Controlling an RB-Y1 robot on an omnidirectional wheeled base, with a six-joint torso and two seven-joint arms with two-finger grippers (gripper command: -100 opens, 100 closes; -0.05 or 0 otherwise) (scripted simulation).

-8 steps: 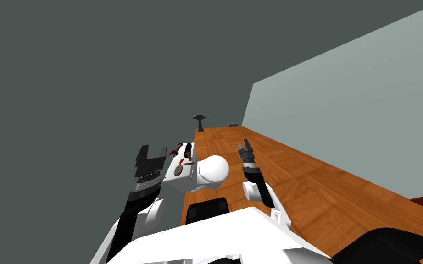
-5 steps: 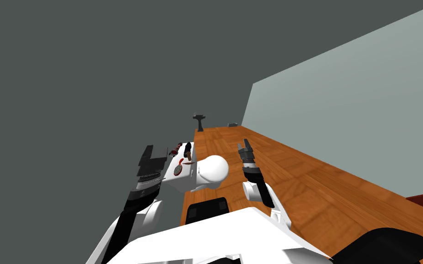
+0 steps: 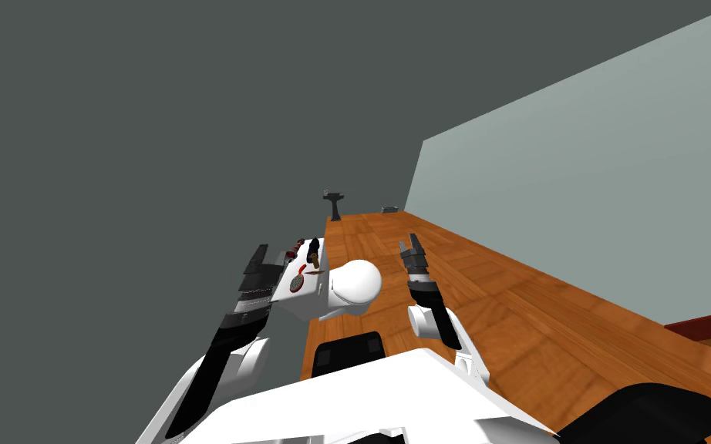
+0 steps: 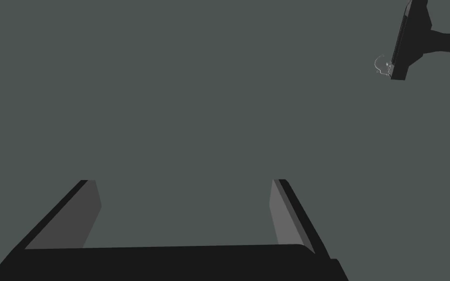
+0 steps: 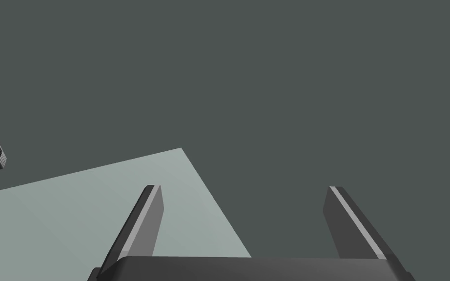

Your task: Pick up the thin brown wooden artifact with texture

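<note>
You're holding the left claw [image 4: 183,180] apart (right claw [image 5: 243,186] too) beside the table [image 3: 302,306] — tilt down onto the brown sliver [image 3: 316,272].

No readable text or signs.

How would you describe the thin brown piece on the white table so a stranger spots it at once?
Where the wooden floor meets the dark grey wall stands a small white table. On its top the thin brown piece lies between a round red-rimmed item and a thicker dark item. It alone is a slim brown sliver.
</note>
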